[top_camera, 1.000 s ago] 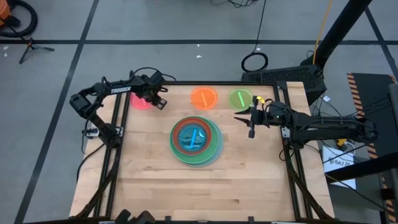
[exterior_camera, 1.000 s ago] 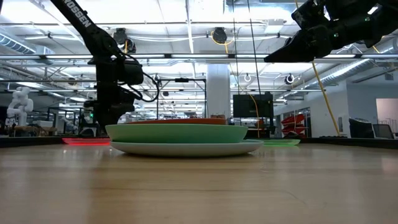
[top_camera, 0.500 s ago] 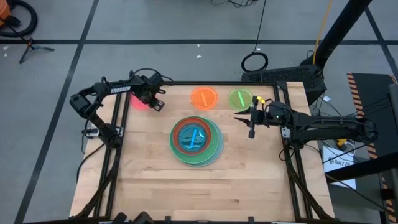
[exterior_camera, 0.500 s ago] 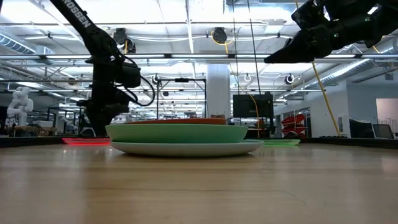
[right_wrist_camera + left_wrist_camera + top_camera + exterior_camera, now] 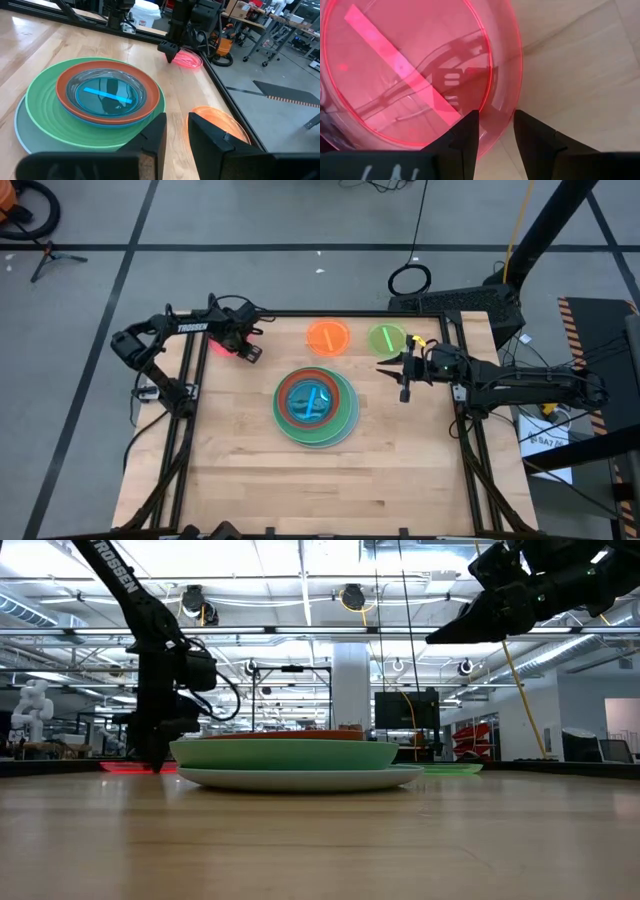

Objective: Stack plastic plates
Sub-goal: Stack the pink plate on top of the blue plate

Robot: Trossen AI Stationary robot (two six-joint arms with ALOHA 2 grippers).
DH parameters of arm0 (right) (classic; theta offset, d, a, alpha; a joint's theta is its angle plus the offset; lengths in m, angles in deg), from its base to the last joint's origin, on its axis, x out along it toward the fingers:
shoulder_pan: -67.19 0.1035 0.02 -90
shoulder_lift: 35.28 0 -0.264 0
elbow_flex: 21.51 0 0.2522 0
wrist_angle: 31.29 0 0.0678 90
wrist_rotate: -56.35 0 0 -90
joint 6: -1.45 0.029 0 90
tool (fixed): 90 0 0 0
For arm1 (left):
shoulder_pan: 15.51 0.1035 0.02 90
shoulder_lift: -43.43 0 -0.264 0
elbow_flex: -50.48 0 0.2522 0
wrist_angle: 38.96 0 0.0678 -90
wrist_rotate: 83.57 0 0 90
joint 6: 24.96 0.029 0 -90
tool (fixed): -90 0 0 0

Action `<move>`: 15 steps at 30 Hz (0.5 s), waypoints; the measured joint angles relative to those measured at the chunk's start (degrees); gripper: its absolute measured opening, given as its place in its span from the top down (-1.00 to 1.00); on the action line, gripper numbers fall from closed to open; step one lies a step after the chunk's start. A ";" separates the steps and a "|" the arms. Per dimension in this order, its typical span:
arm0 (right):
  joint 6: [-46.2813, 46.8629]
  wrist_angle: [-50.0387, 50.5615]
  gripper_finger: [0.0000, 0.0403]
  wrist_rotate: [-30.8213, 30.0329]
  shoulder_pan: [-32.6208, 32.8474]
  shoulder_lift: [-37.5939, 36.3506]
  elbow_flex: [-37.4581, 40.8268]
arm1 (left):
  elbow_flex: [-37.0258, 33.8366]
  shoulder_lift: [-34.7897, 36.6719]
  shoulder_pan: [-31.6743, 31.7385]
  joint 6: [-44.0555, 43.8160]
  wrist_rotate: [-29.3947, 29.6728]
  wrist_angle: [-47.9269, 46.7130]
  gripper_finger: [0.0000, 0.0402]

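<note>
A stack of plates [image 5: 315,405] sits mid-table: light blue and green large ones, blue and red-orange medium ones, and a teal small one on top [image 5: 102,95]. A small pink plate [image 5: 218,345] lies flat at the far left, with small orange [image 5: 328,336] and lime [image 5: 386,339] plates along the far edge. My left gripper [image 5: 496,130] is open and low at the table. One finger is over the pink plate's rim [image 5: 507,95] and the other is outside it. My right gripper [image 5: 398,376] is open and hovers high to the right of the stack.
Bare wood lies near, left and right of the stack. The black frame rail [image 5: 220,85] runs along the table's edges. The orange plate [image 5: 220,122] lies just ahead of my right gripper. Beyond the table are workshop floor, cables and equipment.
My left gripper has moved toward the table's left edge and come down to the pink plate's rim, close to the tabletop. The right arm and all the plates have stayed still.
</note>
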 joint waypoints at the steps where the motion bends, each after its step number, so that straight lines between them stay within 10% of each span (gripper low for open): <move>1: 0.00 -0.02 0.64 0.00 0.00 0.00 0.00 | -0.06 0.00 0.01 0.00 0.03 0.30 0.36; 15: 0.00 -0.09 0.64 0.00 0.00 0.00 0.00 | -0.15 -0.09 -0.74 0.76 1.04 1.03 0.64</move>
